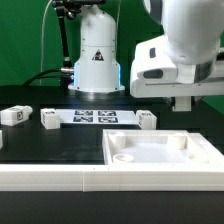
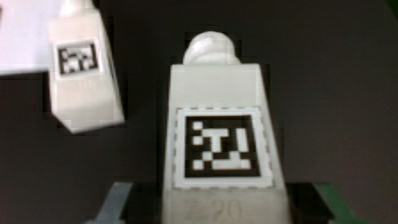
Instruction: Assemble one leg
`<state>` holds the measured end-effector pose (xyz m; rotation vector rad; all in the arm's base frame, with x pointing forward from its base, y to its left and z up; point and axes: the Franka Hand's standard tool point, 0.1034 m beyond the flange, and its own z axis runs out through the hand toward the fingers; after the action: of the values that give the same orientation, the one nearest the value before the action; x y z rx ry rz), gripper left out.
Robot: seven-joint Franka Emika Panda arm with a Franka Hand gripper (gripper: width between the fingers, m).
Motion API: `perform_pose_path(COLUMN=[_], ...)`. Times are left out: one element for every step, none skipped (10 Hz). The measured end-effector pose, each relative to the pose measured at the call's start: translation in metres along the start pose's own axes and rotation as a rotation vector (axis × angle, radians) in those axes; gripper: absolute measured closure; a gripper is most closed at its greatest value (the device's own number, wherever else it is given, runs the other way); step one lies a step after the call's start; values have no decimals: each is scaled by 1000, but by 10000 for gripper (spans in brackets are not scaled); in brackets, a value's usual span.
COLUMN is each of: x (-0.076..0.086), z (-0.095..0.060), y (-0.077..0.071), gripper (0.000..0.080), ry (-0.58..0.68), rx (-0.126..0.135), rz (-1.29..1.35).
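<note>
In the wrist view a white leg (image 2: pixel 217 110) with a black-and-white tag on its face and a rounded peg at its far end sits between my gripper (image 2: pixel 224 203) fingers, which are shut on its sides. A second tagged leg (image 2: pixel 80 80) lies just beside it on the black table. In the exterior view my gripper (image 1: pixel 185 102) hangs above the black table behind the white tabletop (image 1: pixel 212 160), and the held leg is just under it. Another leg (image 1: pixel 147 120) lies left of the gripper in the exterior view.
The marker board (image 1: pixel 95 117) lies in the middle in front of the robot's base (image 1: pixel 97 60). Two more small white parts (image 1: pixel 15 115) (image 1: pixel 48 120) rest toward the exterior view's left. A white rail (image 1: pixel 50 180) runs along the front edge.
</note>
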<state>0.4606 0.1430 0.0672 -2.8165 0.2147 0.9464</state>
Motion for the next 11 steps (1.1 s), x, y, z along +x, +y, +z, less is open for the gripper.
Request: perform_pose_path(x=[2, 8, 8, 8, 7, 7, 9, 12, 12, 16, 17], z=[-1, -12, -29, -52, -70, -86, -100, -97, -94, -98, -97], y=[1, 16, 27, 36, 51, 60, 62, 61, 61, 61, 62], gripper=[507, 507, 507, 507, 507, 507, 507, 507, 507, 507, 507], ry=[72, 147, 179, 247, 304, 366, 451, 538, 585, 679, 747], rx=[4, 6, 12, 17, 20, 24, 29, 24, 20, 17, 13], rz=[1, -58, -51, -53, -64, -50, -47, -51, -54, -57, -61])
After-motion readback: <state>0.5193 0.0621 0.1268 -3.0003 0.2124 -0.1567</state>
